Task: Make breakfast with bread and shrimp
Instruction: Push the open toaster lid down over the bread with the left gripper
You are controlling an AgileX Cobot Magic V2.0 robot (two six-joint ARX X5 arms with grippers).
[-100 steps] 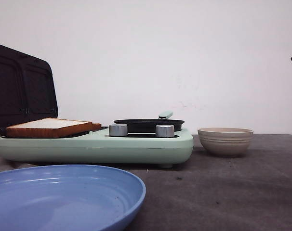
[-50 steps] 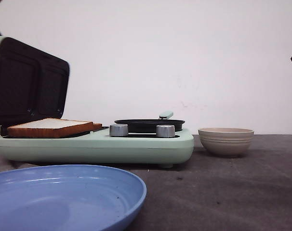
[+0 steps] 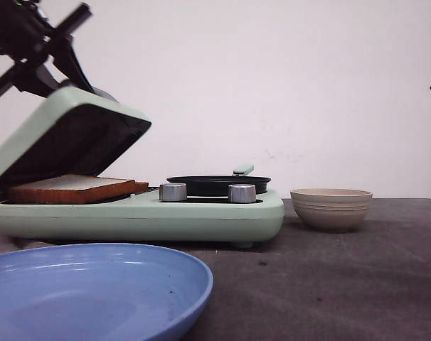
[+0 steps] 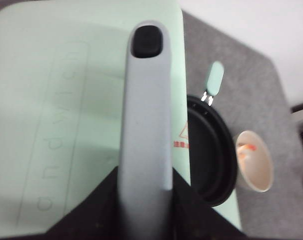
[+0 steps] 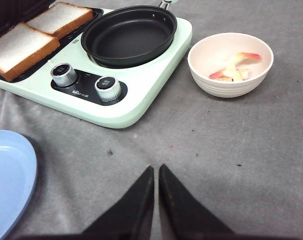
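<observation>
- My left gripper (image 4: 144, 210) grips the grey handle (image 4: 144, 115) of the half-lowered lid (image 3: 62, 131).
- My right gripper (image 5: 155, 172) hangs over the table (image 5: 231, 150), its fingertips almost touching.
- The bread (image 5: 39, 30) lies on the maker's left plate; the shrimp (image 5: 234, 67) sits in the beige bowl (image 5: 230, 62) at right.

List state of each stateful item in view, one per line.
sandwich-maker lid: partly lowered over the bread
bread: two slices on the plate, uncovered
frying pan: empty
bowl: holds shrimp
blue plate: empty
left gripper: on lid
right gripper: shut, empty
</observation>
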